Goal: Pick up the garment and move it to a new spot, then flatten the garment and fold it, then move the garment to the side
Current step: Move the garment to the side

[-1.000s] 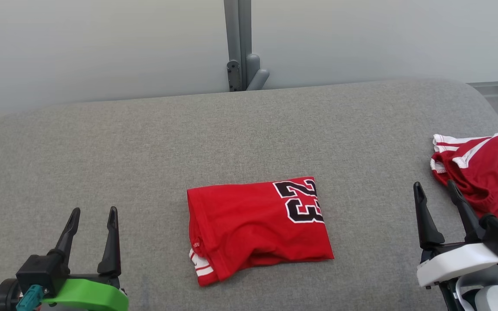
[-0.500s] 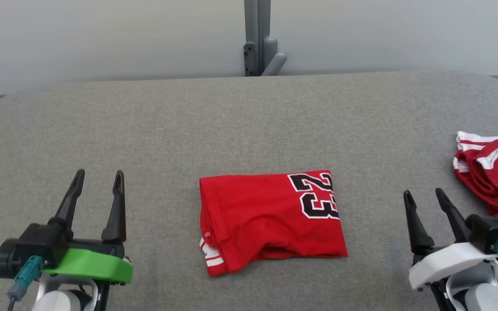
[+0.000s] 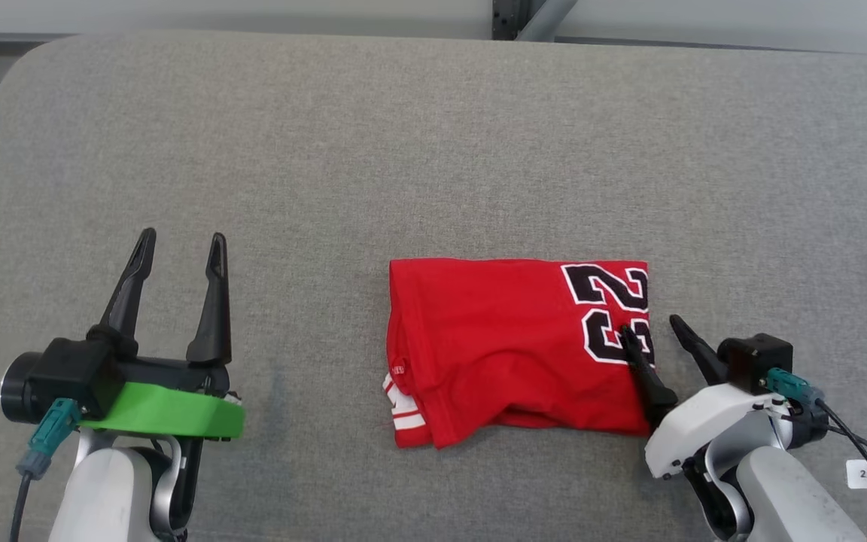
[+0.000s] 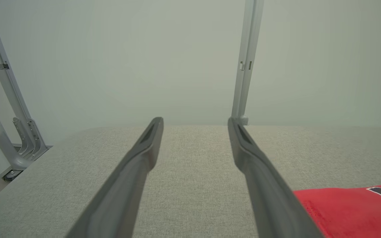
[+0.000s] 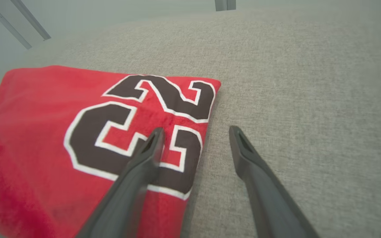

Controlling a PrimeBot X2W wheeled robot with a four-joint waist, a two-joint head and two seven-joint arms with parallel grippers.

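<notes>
While the red garment [image 3: 509, 346] is lying mid-frame, the right tool [image 3: 650, 325], spread, is straddling its right-hand edge; the left tool [image 3: 183, 235], lower left, is standing spread.

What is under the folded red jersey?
The red jersey lies on the grey fabric surface, which shows all around it. At its near left corner a white-striped lower layer peeks out. Whatever else is beneath is covered.

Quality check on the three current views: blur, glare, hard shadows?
Head view: sharp, flat even light, no glare, only a faint shadow under the jersey. Left wrist view: hazy, washed-out wall, left fingers soft near the lens. Right wrist view: jersey number crisp, right fingers and the near cloth blurred.
</notes>
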